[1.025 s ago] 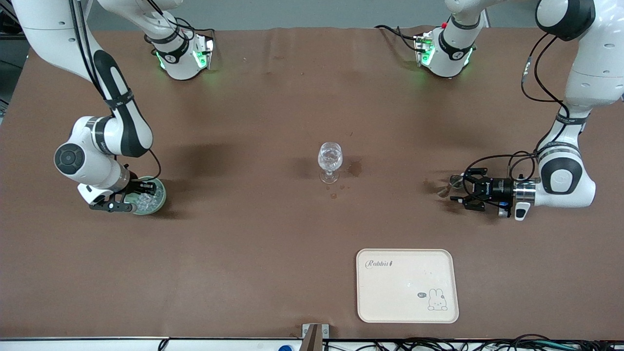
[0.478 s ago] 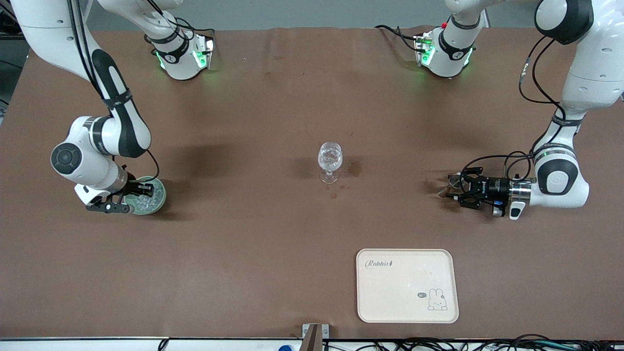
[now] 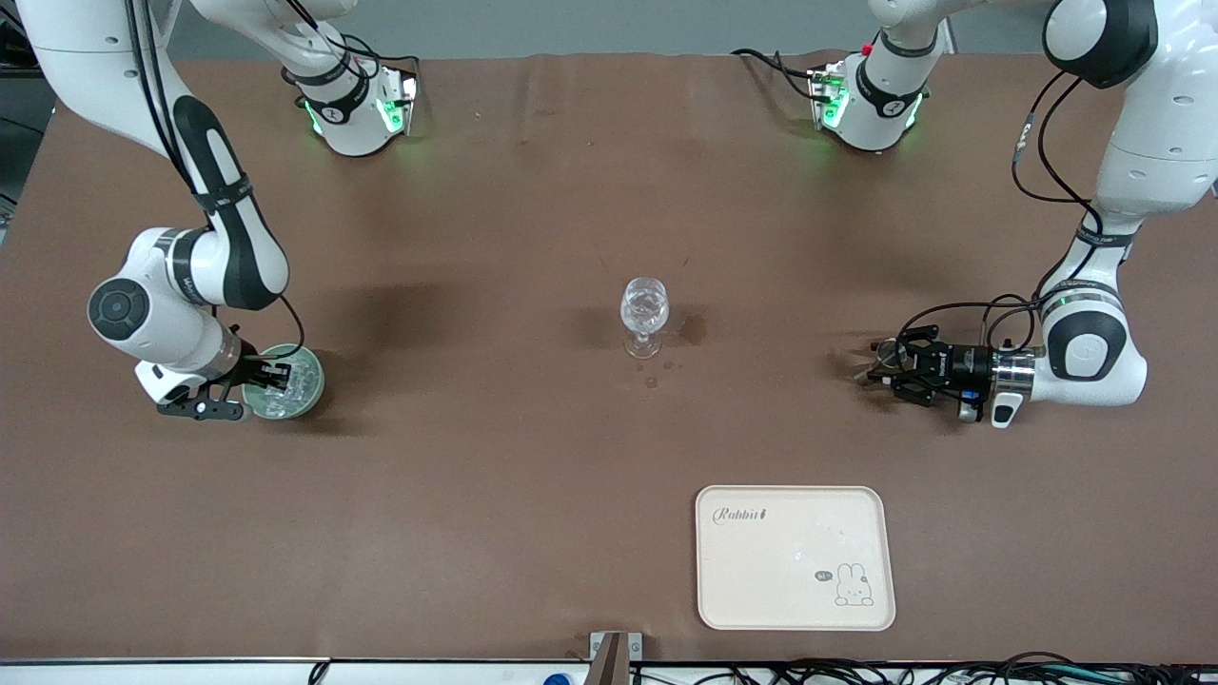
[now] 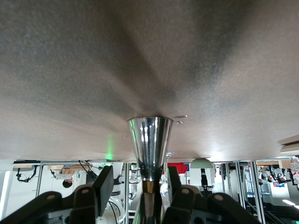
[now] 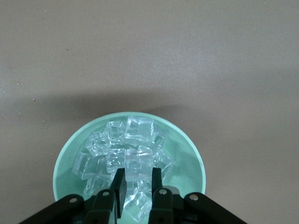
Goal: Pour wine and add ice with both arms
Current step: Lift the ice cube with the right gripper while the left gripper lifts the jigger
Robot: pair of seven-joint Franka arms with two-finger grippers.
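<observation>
A pale green bowl (image 3: 310,391) (image 5: 198,156) of clear ice (image 5: 138,129) (image 3: 297,377) sits at the right arm's end of the table. My right gripper (image 3: 277,379) (image 5: 137,181) reaches down into it, shut on one cube. At the left arm's end stands a shiny metal cone-shaped cup (image 3: 876,361) (image 4: 149,140). My left gripper (image 3: 891,367) (image 4: 140,183) lies level around its narrow waist, still open, with a gap beside one pad. The clear stemmed wine glass (image 3: 644,310) stands mid-table. No wine is in view.
A cream tray (image 3: 795,590) with a rabbit drawing lies nearer the front camera than the glass, toward the left arm's end. Small dark stains (image 3: 693,330) mark the brown cloth beside the glass. Both arm bases stand at the table's back edge.
The right gripper's fingers closed onto a cube in the bowl as its arm shifted slightly outward. The left gripper slid in around the metal cup and its fingers narrowed.
</observation>
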